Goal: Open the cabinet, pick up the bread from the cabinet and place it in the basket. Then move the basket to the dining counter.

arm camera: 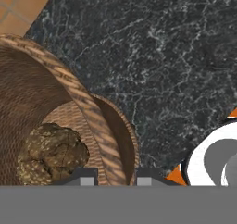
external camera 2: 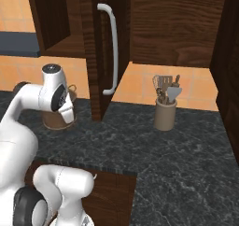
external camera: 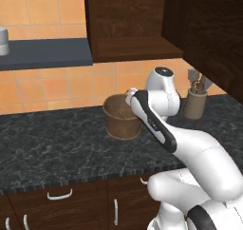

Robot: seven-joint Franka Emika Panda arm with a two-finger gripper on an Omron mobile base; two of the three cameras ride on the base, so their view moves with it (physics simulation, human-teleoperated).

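A tan utensil crock [external camera 2: 165, 114] is standing on the black marbled counter [external camera: 52, 143] at about three o'clock from the basket [external camera: 121, 117], well apart from it, with spatulas and spoons poking out of its top. The cabinet door [external camera 2: 100, 52] is hanging open, edge-on in the right base view, its long silver bar handle [external camera 2: 111, 47] facing right, and its lower edge is coming down just beside the basket at the basket's three o'clock. Low cabinets with short curved handles [external camera: 60, 195] are running under the counter edge. A grey shelf [external camera: 47, 53] is sitting against the orange tiled wall at ten o'clock in the left base view.

The basket is a round, brown, woven bucket with a thin rim, standing upright on the black counter near the wall. In the hand view the bread [arm camera: 52, 154], a lumpy dark-brown seeded loaf, is lying on the basket's woven floor at about seven o'clock.

The arm is folding forward over the counter, elbow low and wrist raised, with the hand pointing down at the basket's near right rim. The gripper [arm camera: 112, 177] is clamping the basket's wall, one fingertip sitting inside the rim and the other outside, jaws drawn close on the weave.
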